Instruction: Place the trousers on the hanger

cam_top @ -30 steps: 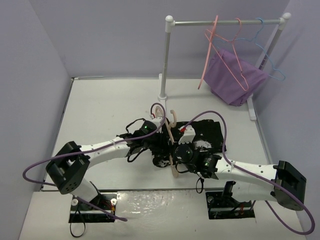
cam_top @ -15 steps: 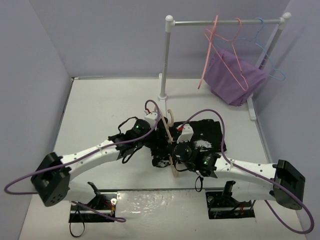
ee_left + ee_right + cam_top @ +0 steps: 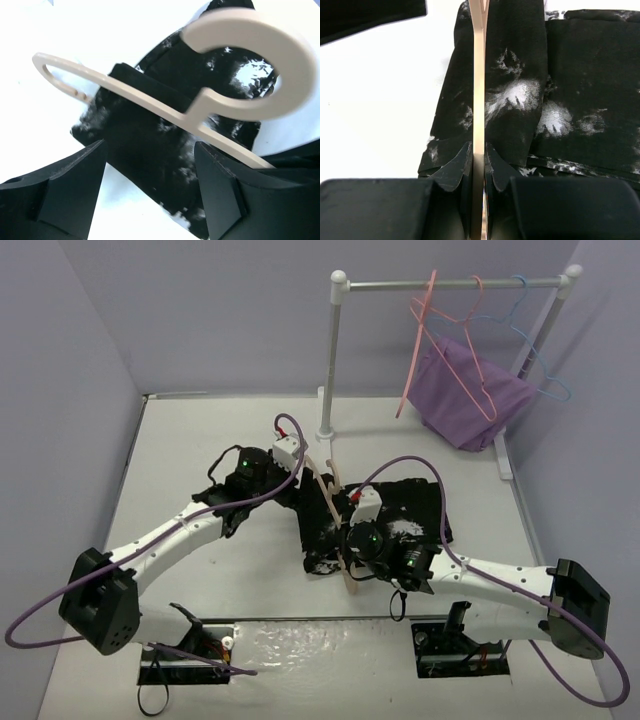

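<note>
Over the trousers (image 3: pixel 410 510) | right fingers (image 3: pixel 452 170) clamp hanger (image 3: pixel 479 100) | left fingers (image 3: pixel 75 185) spread, arm outstretched

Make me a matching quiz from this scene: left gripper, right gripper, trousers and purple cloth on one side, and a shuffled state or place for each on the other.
1. left gripper
2. right gripper
3. trousers
4. purple cloth

A. hanging from the rack
B. shut on the hanger
C. lying on the table
D. open, empty

Pairs: 1-D, 2-B, 3-C, 4-A
</note>
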`<control>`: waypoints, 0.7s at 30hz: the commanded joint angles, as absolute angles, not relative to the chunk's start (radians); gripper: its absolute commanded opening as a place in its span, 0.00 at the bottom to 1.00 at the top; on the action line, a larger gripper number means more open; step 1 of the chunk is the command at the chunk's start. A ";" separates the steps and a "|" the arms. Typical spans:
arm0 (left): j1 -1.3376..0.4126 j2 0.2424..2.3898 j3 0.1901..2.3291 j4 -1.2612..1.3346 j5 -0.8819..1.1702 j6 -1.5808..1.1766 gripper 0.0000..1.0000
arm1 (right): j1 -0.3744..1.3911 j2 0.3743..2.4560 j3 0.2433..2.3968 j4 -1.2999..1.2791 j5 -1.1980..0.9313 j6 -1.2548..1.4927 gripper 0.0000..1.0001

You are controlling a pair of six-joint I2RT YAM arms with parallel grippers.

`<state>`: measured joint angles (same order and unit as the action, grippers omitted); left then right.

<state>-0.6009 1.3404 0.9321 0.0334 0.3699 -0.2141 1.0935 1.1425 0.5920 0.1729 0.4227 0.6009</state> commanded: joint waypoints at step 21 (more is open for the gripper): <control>-0.632 1.468 0.972 0.407 0.598 -0.170 0.67 | 1.092 1.146 0.654 0.215 0.391 0.594 0.00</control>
<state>-0.6109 1.4675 0.9401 0.2766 0.6227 -0.1677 1.0916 1.1427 0.5956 0.1694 0.4109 0.5980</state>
